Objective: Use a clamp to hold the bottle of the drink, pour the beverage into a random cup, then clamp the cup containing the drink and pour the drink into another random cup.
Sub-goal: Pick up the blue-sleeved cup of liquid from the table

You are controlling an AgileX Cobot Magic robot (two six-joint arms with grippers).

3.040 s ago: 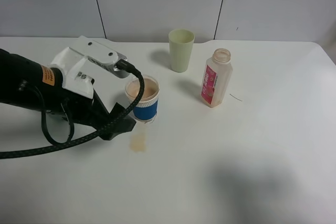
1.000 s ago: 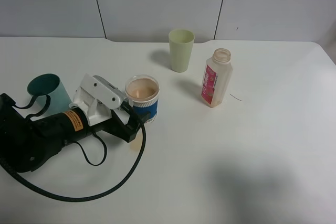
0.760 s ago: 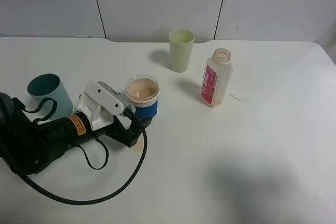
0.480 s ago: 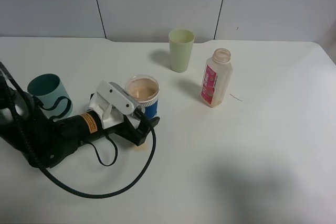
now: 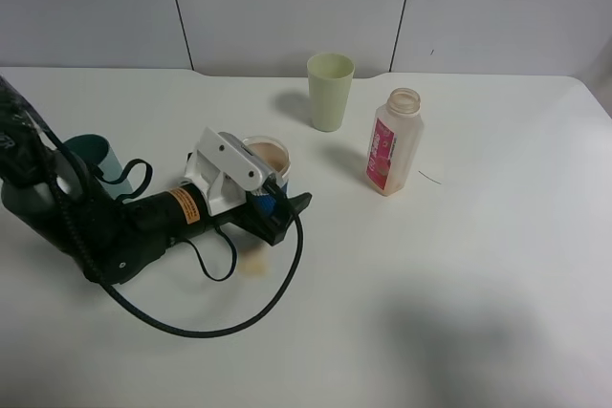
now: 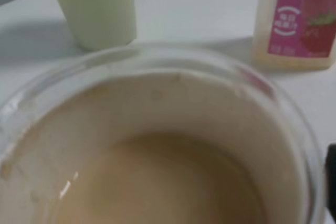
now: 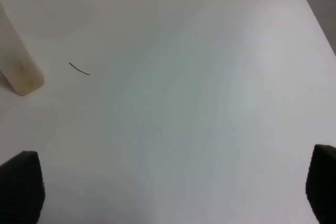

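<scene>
A clear cup with a blue sleeve [image 5: 269,152] holds beige drink and stands left of the table's middle. My left gripper [image 5: 278,186] lies low with its jaws open on either side of this cup; its near dark finger [image 5: 291,210] shows, the far one is hidden. In the left wrist view the cup's mouth [image 6: 157,150] fills the picture, and a sliver of one finger [image 6: 332,179] shows at the edge. The bottle [image 5: 393,141], uncapped with a pink label, stands to the right. My right gripper [image 7: 171,184] hangs open high over bare table, away from the bottle.
A pale green cup [image 5: 330,92] stands at the back, also seen in the left wrist view [image 6: 97,6]. A teal cup [image 5: 96,153] is partly hidden behind the left arm. A beige spill stain [image 5: 253,264] marks the table in front of the sleeved cup.
The left arm has slid right along the table, bringing its open jaws around the sleeved cup. It now hides more of the teal cup. Cups and bottle have not moved.
</scene>
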